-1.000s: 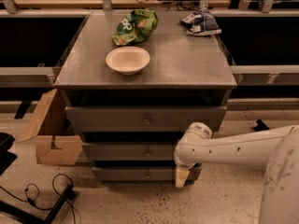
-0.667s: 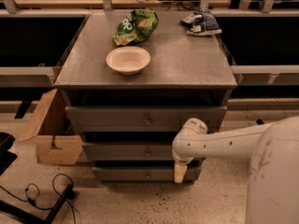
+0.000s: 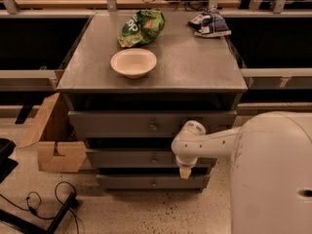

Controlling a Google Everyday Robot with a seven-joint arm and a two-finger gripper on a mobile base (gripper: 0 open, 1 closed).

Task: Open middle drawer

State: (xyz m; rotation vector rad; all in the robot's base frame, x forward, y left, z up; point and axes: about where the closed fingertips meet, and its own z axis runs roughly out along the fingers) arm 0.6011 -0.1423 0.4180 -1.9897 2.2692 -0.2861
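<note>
The middle drawer (image 3: 126, 158) is the grey front between two others in the grey cabinet, with a small round knob (image 3: 154, 159) at its centre. It looks closed or nearly so, with a dark gap above it. My gripper (image 3: 185, 171) hangs pointing down from the white arm (image 3: 204, 143) that reaches in from the right. It is in front of the right part of the middle drawer's front, to the right of the knob and slightly below it. I cannot tell whether it touches the drawer.
The top drawer (image 3: 112, 123) and bottom drawer (image 3: 126, 182) have their own knobs. On the cabinet top (image 3: 195, 67) are a white bowl (image 3: 133, 62), a green chip bag (image 3: 141, 27) and a blue packet (image 3: 209, 23). A cardboard box (image 3: 53, 140) and cables (image 3: 48, 204) are on the floor at left.
The arm and gripper have moved a little to the left across the drawer fronts, nearer the middle knob. The drawers have not visibly moved.
</note>
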